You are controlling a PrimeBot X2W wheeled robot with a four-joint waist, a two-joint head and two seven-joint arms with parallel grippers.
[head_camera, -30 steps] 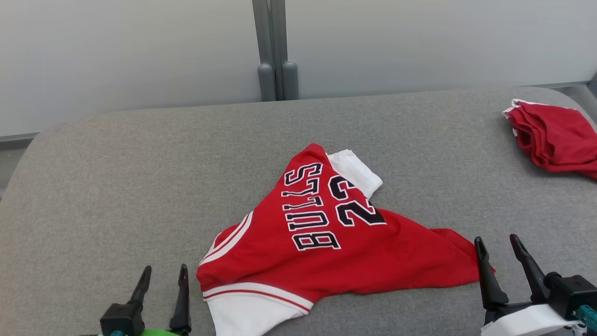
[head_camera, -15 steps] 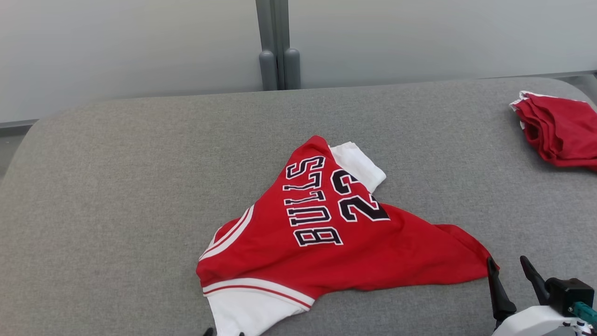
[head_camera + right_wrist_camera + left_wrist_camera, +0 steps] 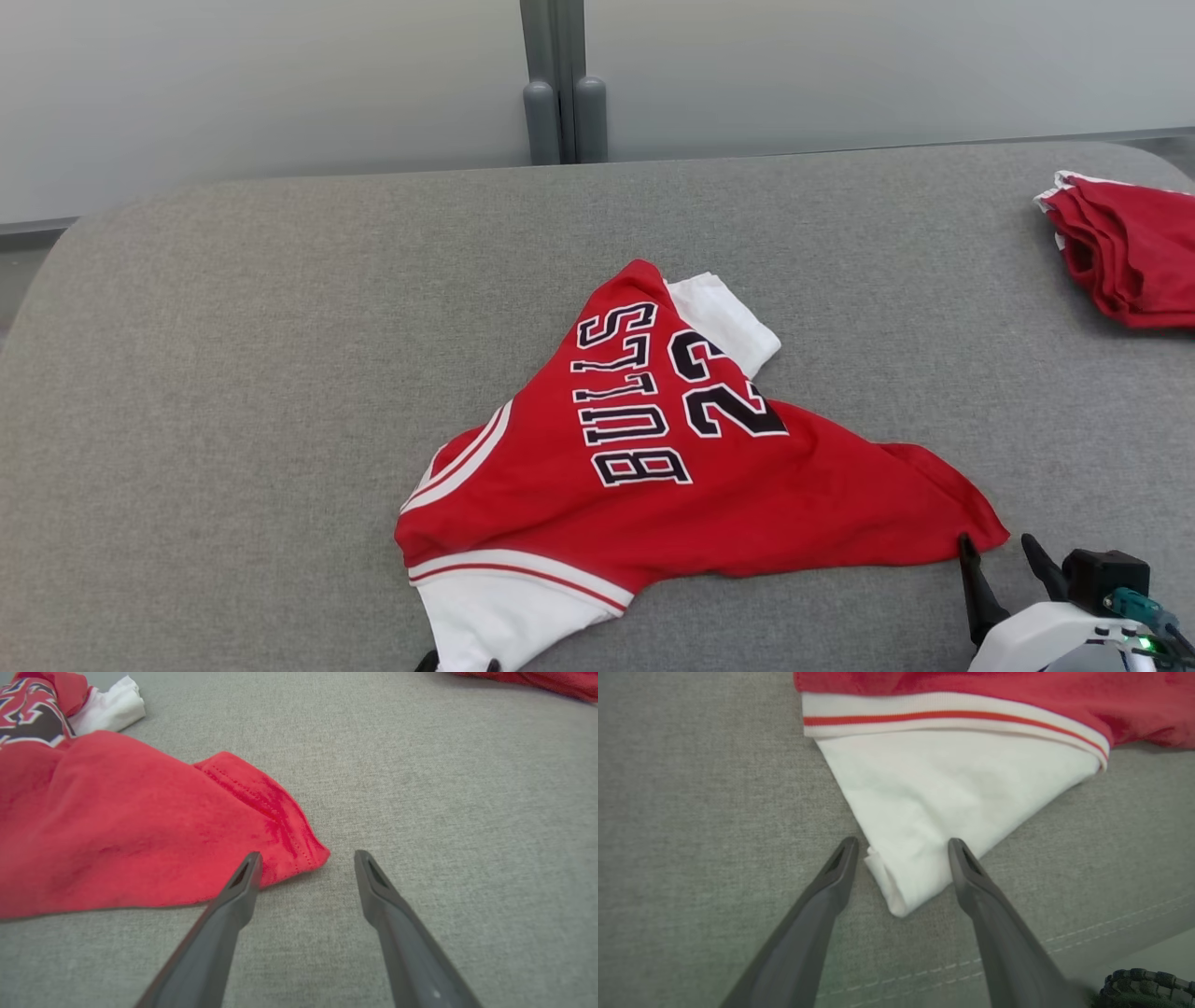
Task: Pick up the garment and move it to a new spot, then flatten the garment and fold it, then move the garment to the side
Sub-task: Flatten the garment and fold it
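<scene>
Two ends of the crumpled red jersey are bracketed by my grippers as it lies near the middle of the grey cushioned surface, lettering and number facing up. My left gripper, jaws spread wide and holding nothing, straddles the white corner at the jersey's near edge; the cloth's folded point sits between the two fingers. My right gripper, equally wide and empty, is low over the surface at the jersey's right end, with the stitched red corner reaching into the gap just ahead of the fingertips. A second stack of red cloth rests well apart, at the surface's right edge.

By my reading, the first step, the pick-up, is in hand and no grasp has been made. The next move calls for each gripper to push on a little and close on its corner through all the layers. Both should then rise together so the jersey hangs evenly rather than dragging or slipping out on one side.
</scene>
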